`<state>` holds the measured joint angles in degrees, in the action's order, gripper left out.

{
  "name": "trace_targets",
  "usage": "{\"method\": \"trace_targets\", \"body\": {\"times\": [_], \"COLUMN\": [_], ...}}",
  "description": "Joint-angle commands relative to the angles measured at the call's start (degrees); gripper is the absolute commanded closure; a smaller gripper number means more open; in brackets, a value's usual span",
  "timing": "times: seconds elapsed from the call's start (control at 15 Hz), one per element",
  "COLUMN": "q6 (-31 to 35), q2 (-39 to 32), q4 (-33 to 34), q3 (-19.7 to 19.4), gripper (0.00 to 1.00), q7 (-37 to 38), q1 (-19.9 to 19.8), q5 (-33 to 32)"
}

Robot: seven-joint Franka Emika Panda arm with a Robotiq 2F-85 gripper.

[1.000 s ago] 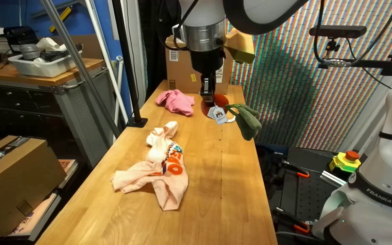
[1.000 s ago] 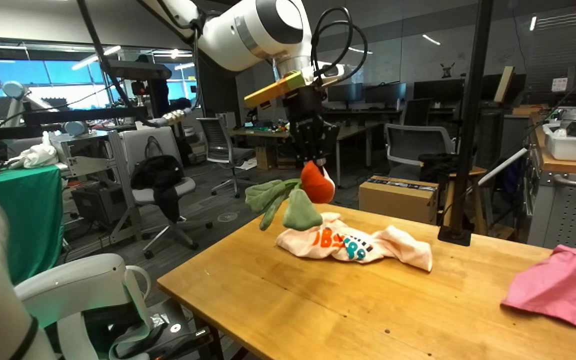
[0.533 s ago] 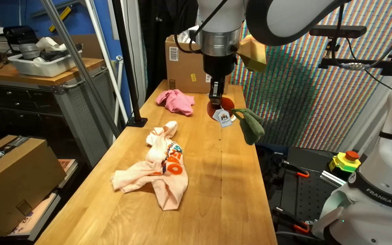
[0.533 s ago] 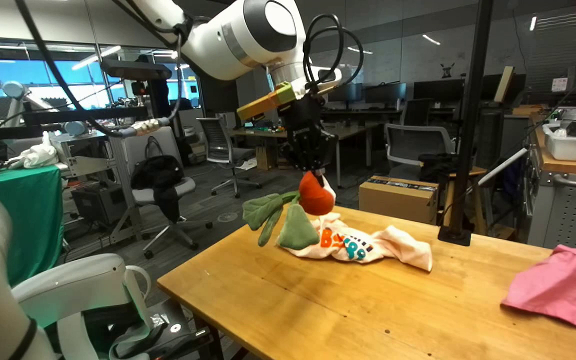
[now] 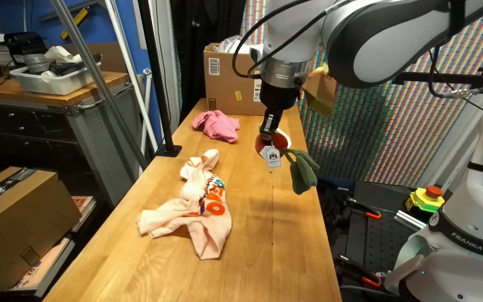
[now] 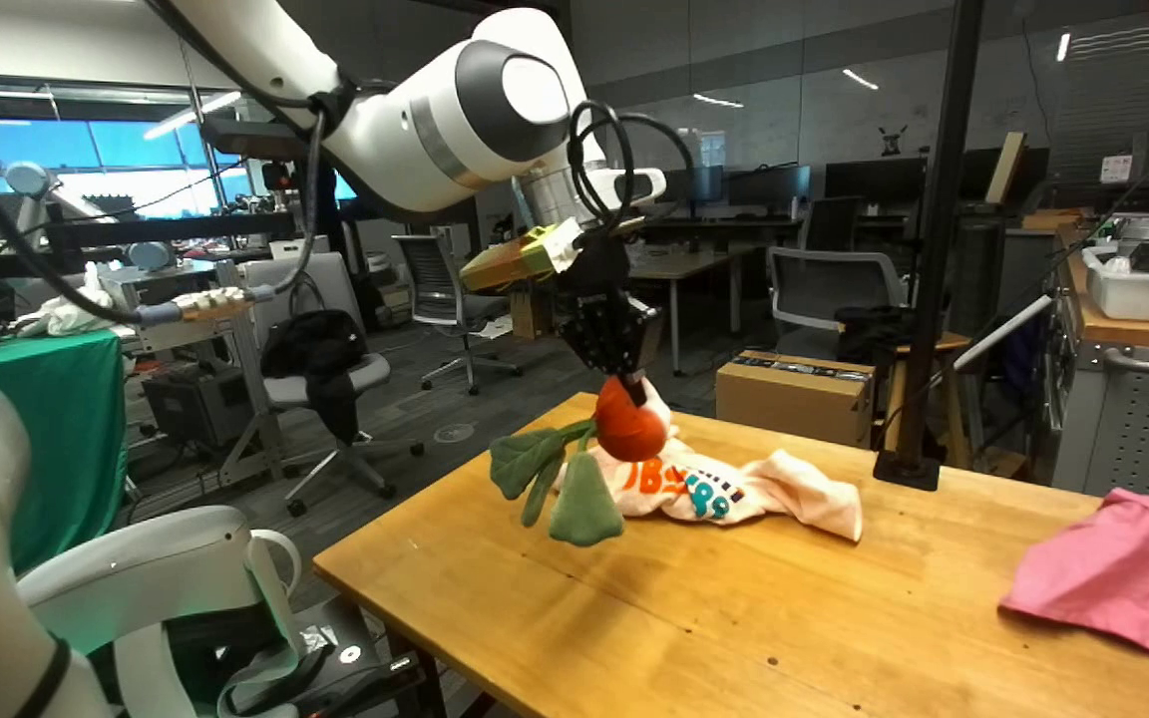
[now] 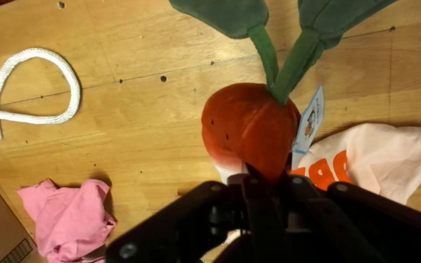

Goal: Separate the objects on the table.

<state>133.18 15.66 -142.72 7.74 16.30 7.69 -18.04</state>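
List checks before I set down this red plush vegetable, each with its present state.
1. Gripper shut on the plush vegetable: ok.
2. Plush vegetable off the table: ok.
3. Pink cloth apart from the cream cloth: ok.
4. White rope apart from the pink cloth: ok.
5. Tag free of the gripper: cannot tell; its lower end is hidden in the wrist view.
6. Whole rope within the wrist view: not ok; it runs off the left edge.
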Motion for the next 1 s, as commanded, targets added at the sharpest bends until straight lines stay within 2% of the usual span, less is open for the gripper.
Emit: {"method": "trace_targets", "body": {"times": [0.0,0.53,0.93], "q6": [4.5,6.4,11.2], "q2": [2.5,1.7,-0.6], "q4": [-4.8,-8.5,-11.2], "q3": [1.9,3.3,4.2], "gripper": [0.97,0.97,0.97], "q7": [3.2,7.3,11.7], "q1": [-1.5,-2.3,-3.9], "q5": [-0.1,-0.4,-1.4]}}
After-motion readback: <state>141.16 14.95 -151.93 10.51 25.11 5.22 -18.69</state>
